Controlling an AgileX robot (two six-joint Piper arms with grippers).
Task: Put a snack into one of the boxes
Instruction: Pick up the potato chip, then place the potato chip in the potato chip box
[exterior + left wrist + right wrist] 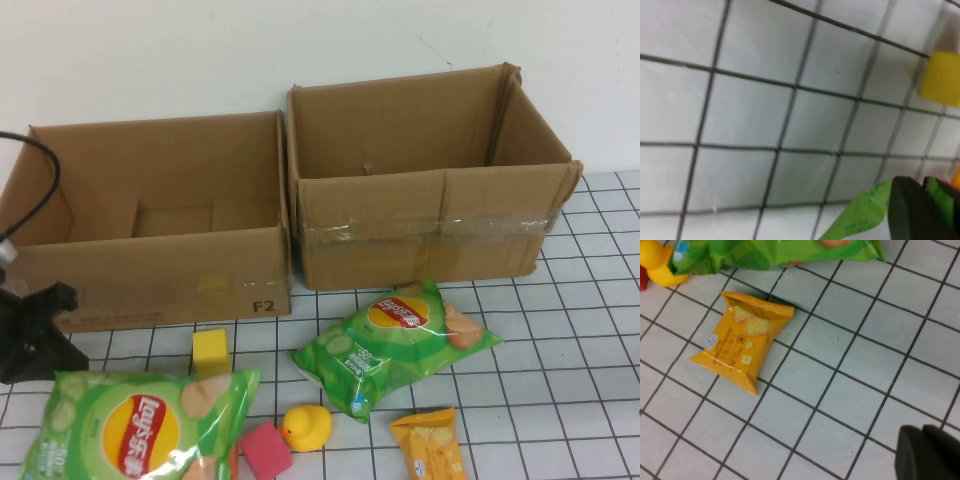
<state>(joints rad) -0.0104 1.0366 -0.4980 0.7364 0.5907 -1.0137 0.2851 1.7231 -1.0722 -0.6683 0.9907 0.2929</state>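
The near-left chip bag [135, 425] is clamped at its edge by the closed left pincer [925, 200], while the closed, empty right pincer [927, 452] is held over the counter [850, 365].

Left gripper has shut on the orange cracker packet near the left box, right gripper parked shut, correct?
Not the orange cracker packet. The left wrist view shows the left gripper shut on the green Lay's chip bag. The right gripper is shut, parked.
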